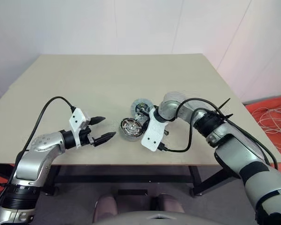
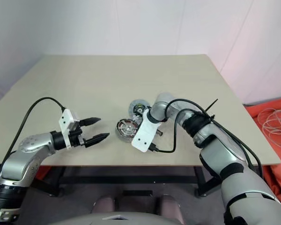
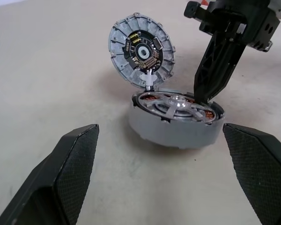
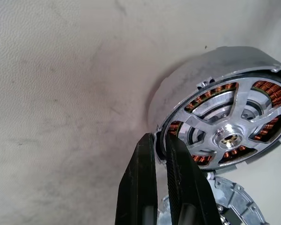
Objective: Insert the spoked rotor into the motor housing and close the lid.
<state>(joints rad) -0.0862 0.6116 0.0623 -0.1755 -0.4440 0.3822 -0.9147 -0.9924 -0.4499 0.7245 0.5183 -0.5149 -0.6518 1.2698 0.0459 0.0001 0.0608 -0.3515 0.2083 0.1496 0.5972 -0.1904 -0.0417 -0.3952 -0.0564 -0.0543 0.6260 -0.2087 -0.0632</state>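
The motor housing (image 3: pixel 173 133) rests on the table near its front edge, and copper windings show inside it. The spoked rotor (image 4: pixel 227 138) lies in the housing, silver spokes and hub facing up. Just behind the housing, the lid (image 3: pixel 119 42) stands tilted on edge, its ribbed ring and dark centre facing me. My right gripper (image 4: pixel 158 137) points steeply down and is shut on the housing's rim, one finger outside the wall and one inside. To the housing's left, my left gripper (image 1: pixel 109 126) hovers open and aims at it without touching.
The beige table (image 1: pixel 84 84) reaches far behind and to both sides of the parts. A black cable (image 1: pixel 178 150) loops from my right wrist back to my right arm. Orange cloth and white cords (image 1: pixel 271 117) lie on the floor at the right.
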